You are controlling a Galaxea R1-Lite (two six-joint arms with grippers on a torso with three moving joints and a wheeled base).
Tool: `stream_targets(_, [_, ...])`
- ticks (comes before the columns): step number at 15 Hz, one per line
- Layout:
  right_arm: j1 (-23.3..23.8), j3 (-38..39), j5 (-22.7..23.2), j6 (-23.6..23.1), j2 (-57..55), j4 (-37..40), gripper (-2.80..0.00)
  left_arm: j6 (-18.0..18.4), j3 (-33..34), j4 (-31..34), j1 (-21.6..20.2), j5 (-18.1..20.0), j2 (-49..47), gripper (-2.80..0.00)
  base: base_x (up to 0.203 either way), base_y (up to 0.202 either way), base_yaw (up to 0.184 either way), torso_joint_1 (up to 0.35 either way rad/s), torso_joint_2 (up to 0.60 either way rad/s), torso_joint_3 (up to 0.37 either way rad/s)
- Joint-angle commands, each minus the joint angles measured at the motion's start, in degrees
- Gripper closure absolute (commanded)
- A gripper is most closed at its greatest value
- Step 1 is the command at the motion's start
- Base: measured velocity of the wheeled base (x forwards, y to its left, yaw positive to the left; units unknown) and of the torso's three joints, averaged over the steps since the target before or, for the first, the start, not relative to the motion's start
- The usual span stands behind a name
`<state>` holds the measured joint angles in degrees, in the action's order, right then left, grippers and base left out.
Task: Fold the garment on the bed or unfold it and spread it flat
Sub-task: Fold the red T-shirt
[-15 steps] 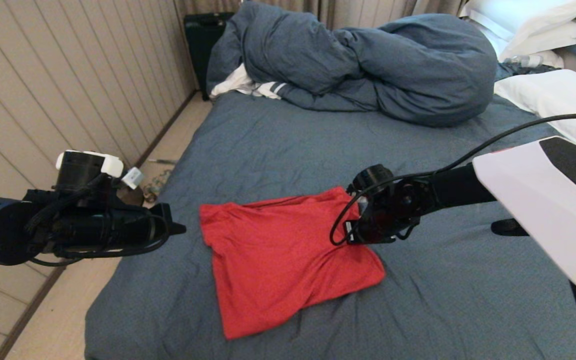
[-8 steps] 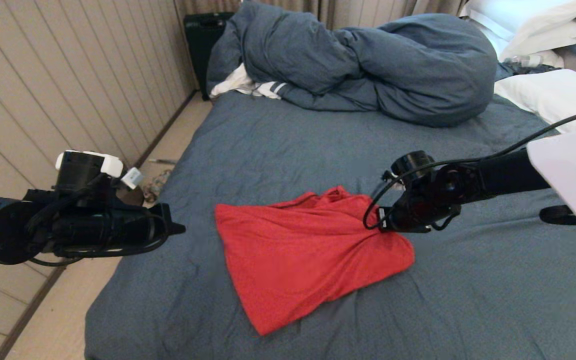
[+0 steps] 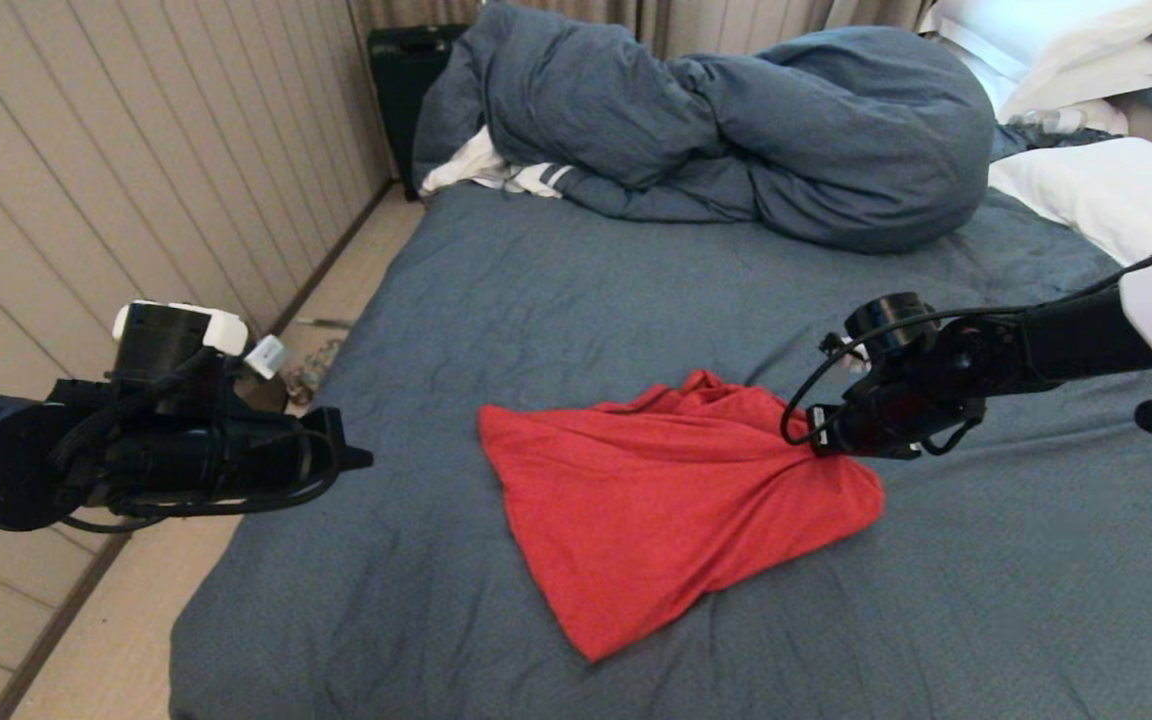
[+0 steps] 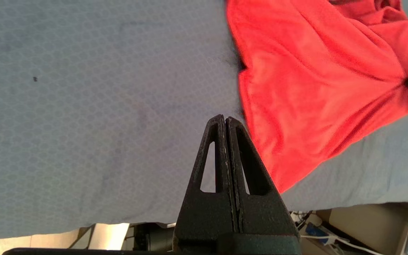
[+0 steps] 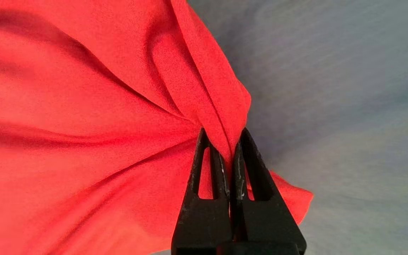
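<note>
The garment (image 3: 666, 505), a plain red T-shirt, lies rumpled on the blue-grey sheet of the bed (image 3: 556, 290), its cloth pulled into folds toward its right edge. My right gripper (image 3: 821, 445) is shut on a pinch of that edge; in the right wrist view the red garment (image 5: 83, 117) bunches between the fingertips of the right gripper (image 5: 225, 141). My left gripper (image 3: 361, 458) hovers over the bed's left edge, shut and empty, apart from the shirt. The left wrist view shows the left gripper (image 4: 224, 118) closed above bare sheet, with the garment (image 4: 313, 81) beyond it.
A bunched blue-grey duvet (image 3: 736, 130) fills the far end of the bed, with a white striped cloth (image 3: 496, 172) under its left side. White pillows (image 3: 1096, 190) lie at the far right. A wooden wall (image 3: 136, 160) and floor strip run along the left.
My right gripper has dragged the garment to the right across the sheet, bunching its right edge and stretching it into a wedge. The left arm has stayed still.
</note>
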<state>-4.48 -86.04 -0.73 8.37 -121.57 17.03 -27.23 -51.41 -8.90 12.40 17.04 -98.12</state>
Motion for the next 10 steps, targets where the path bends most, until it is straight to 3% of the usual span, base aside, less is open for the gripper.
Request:
stream_targets(1, [0.66, -0.39, 0.03, -0.29, 1.05, 0.16, 0.00, -0.19, -0.01, -0.07, -0.01, 0.10, -0.01, 0.00, 0.000, 0.000, 0.000, 0.000, 0.00, 0.000])
stream_targets(5, [-0.02, -0.62, 0.10, -0.55, 4.11, 0.41, 0.00, -0.19, 0.02, -0.07, -0.01, 0.10, -0.12, 0.00, 0.000, 0.000, 0.000, 0.000, 0.00, 0.000])
stream_targets(8, [-6.42, 0.12, 0.06, -0.41, 7.94, 0.59, 0.00, -0.19, 0.17, -0.07, -0.01, 0.10, 0.04, 0.00, 0.000, 0.000, 0.000, 0.000, 0.00, 0.000])
stream_targets(10, [-13.05, 0.00, -0.18, -0.27, 9.48, 0.67, 0.00, -0.19, 0.17, -0.07, -0.01, 0.10, 0.21, 0.00, 0.000, 0.000, 0.000, 0.000, 0.00, 0.000])
